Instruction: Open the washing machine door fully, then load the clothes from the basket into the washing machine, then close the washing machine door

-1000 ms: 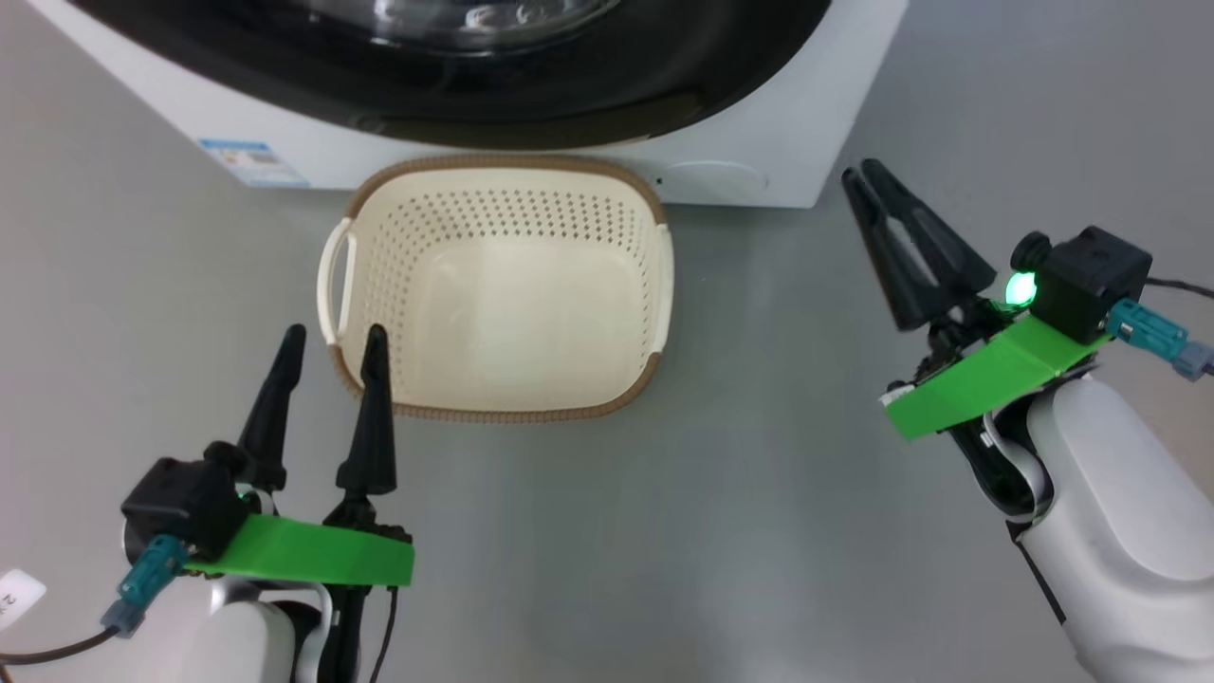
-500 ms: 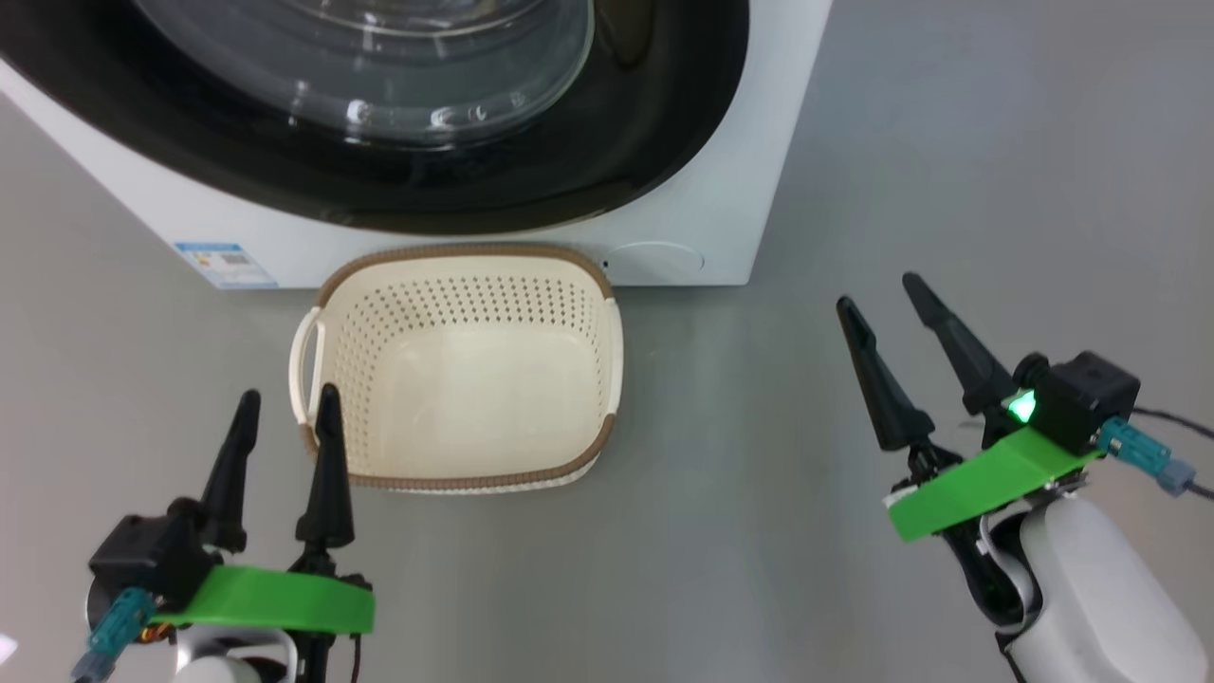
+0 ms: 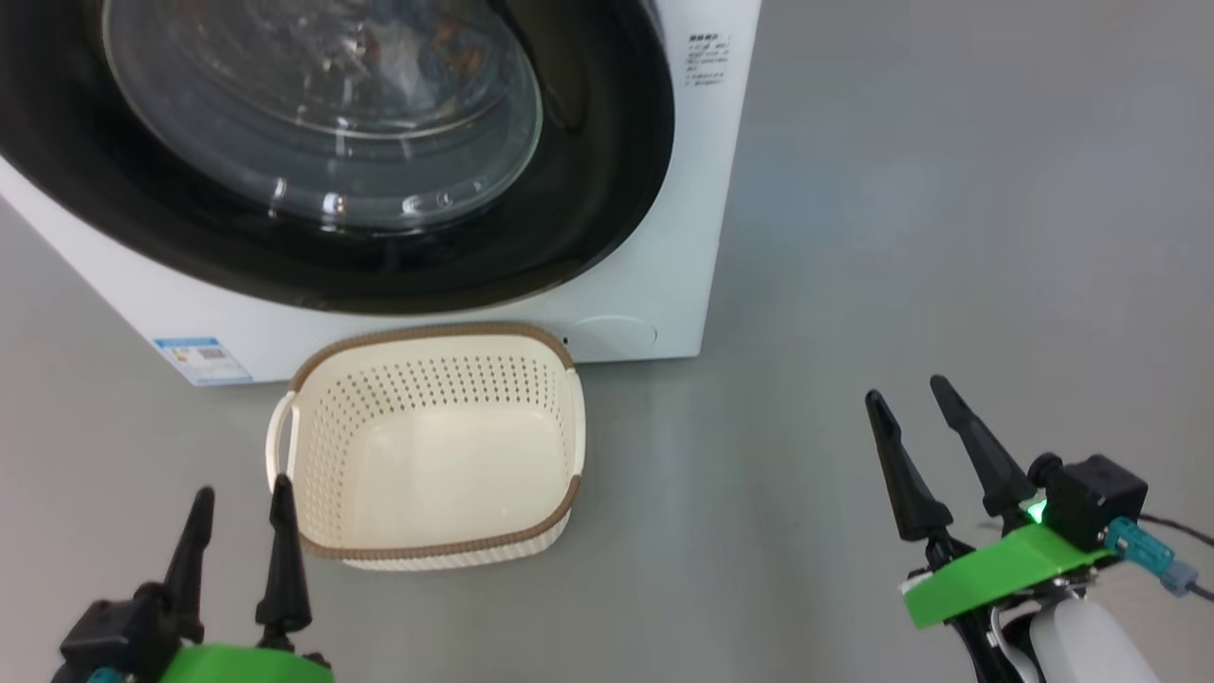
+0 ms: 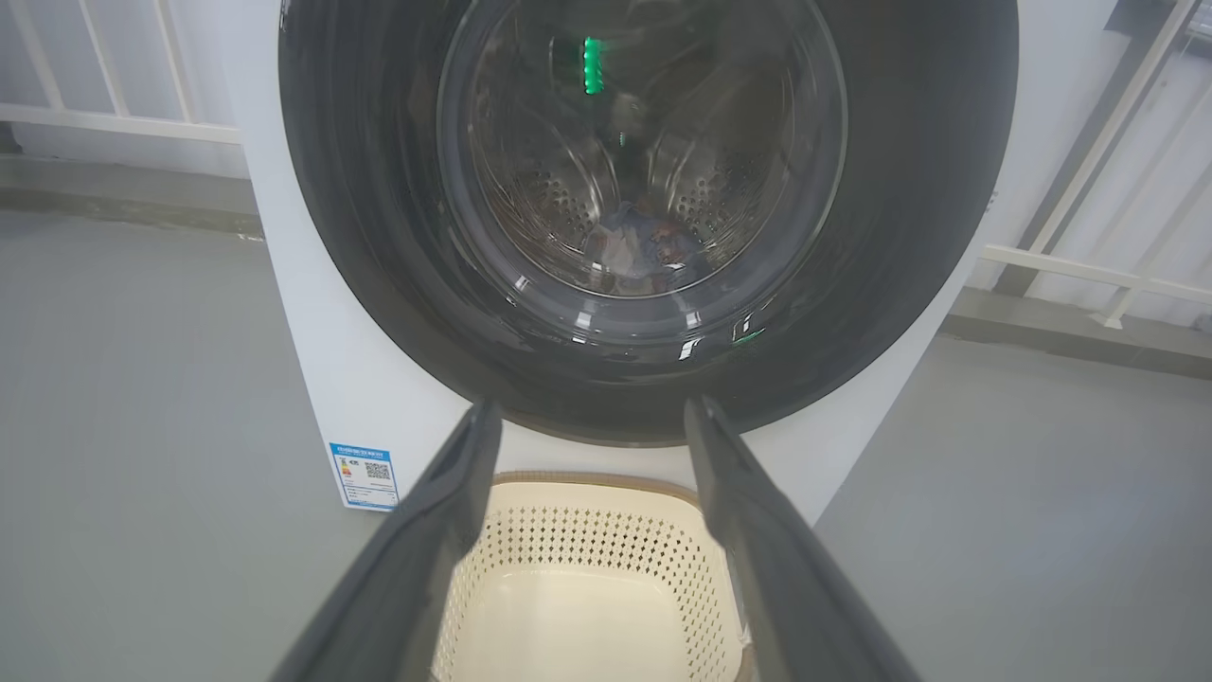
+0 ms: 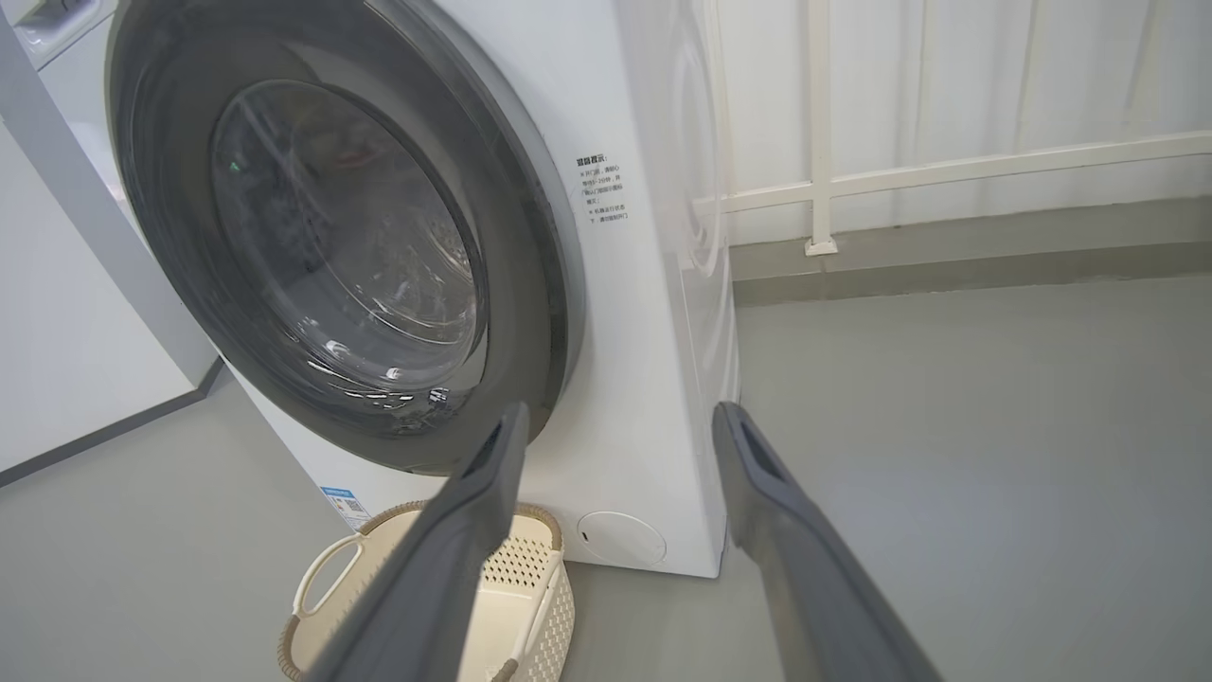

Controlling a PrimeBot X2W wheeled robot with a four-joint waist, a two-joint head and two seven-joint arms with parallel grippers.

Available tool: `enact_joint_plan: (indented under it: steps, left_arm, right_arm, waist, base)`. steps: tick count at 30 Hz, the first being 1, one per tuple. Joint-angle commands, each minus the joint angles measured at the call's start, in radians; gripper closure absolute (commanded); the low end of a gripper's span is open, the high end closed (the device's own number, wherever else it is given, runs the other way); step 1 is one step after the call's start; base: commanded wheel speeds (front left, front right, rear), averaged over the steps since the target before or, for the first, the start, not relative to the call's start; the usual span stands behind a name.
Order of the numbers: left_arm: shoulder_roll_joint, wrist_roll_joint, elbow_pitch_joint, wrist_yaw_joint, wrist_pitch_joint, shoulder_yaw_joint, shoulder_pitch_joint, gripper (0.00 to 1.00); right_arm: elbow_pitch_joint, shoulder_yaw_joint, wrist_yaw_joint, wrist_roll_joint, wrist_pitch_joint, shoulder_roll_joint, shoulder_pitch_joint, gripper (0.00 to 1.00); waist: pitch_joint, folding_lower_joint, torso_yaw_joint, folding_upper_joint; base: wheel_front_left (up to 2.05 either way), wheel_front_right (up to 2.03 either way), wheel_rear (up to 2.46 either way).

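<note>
Both hang released and empty: left end effector [image 3: 242, 489] near the empty basket [image 3: 427, 332], right end effector [image 3: 906, 389] well right, likely parked because the washing machine door [image 3: 588, 190] is shut, the clothes [image 4: 644, 251] seemingly behind its glass.

Washing machine [image 3: 664, 285] stands far L on floor [image 3: 901, 190], w/ washing machine door [image 3: 322, 142] closed flat on its front. Clothes [image 4: 644, 248] lie inside drum [image 4: 559, 199], behind door glass. Basket [image 3: 427, 334] on floor just in frt of machine, below door. Label sticker [image 3: 202, 359] on machine front, L of basket. Left gripper [image 3: 242, 488] near L, by basket's near-L corner; right gripper [image 3: 906, 389] near R, well apart from basket.
</note>
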Motion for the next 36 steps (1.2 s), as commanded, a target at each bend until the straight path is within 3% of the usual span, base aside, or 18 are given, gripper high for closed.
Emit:
enact_joint_plan:
  steps: [1,17,30,31,36]
  left_arm:
    - [0.017,0.007,-0.018,-0.002,-0.006,0.041,0.008,0.0]
    - [0.017,0.015,-0.023,-0.002,-0.006,0.073,0.084,0.0]
    - [0.017,0.041,-0.052,-0.005,-0.006,0.063,0.096,0.0]
    - [0.003,0.03,-0.021,-0.004,0.0,0.032,0.117,1.0]
    - [-0.021,0.022,0.035,-0.004,0.002,0.026,0.126,1.0]
  right_arm:
    - [-0.031,0.01,-0.006,-0.014,-0.005,0.008,0.026,0.0]
    - [-0.059,-0.044,-0.006,-0.072,-0.005,0.062,0.147,0.0]
    - [-0.067,-0.04,-0.006,-0.086,-0.005,0.076,0.158,0.0]
    - [-0.035,-0.067,0.0,-0.077,0.0,0.076,0.166,1.0]
    - [0.024,-0.068,0.0,-0.073,0.002,0.077,0.184,1.0]
  waist:
    - [-0.044,0.0001,-0.026,0.0]
    - [-0.117,0.0001,-0.047,0.0]
    - [-0.119,0.0001,-0.043,0.0]
    - [-0.119,0.0001,-0.044,0.0]
    - [-0.119,0.0001,-0.044,0.0]
  base:
    - [0.0,0.0,0.0]
    - [0.0,0.0,0.0]
    - [0.0,0.0,0.0]
    - [0.0,0.0,0.0]
    - [0.0,0.0,0.0]
